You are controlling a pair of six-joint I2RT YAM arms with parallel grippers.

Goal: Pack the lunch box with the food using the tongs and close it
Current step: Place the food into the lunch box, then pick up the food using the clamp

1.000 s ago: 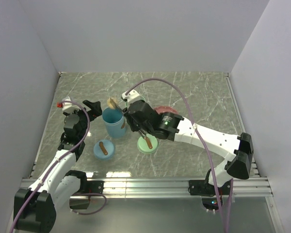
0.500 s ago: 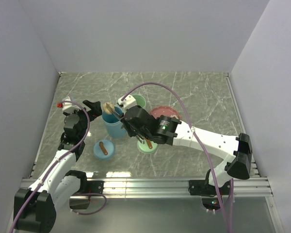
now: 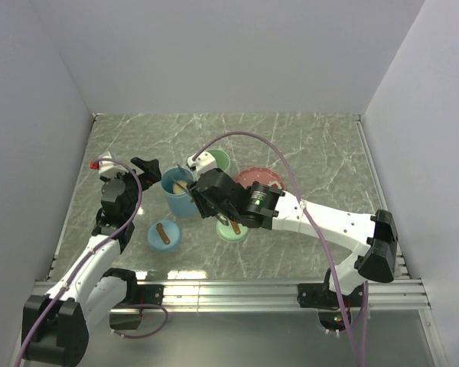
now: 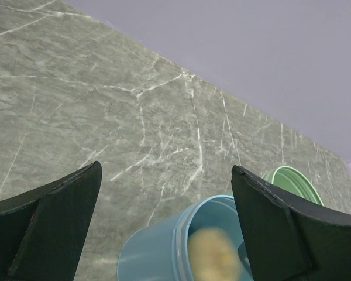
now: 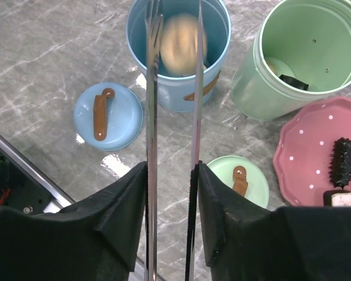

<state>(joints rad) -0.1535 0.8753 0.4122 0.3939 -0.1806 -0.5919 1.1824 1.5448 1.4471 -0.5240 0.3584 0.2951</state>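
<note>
Holding the slim grey metal tongs between its 2 fingers, the right gripper is pressing on both thin arms, whose tips are standing a little apart over the round blue plastic tub. A round tan bun is showing blurred inside this tub, between the tips; whether they are touching it I cannot tell. The left gripper is hovering wide open just beside the tub, holding nothing.

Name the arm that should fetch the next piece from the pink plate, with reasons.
Right. The right gripper holds the tongs, and the pink plate lies close by. The left gripper is open and empty, over by the blue tub.
</note>
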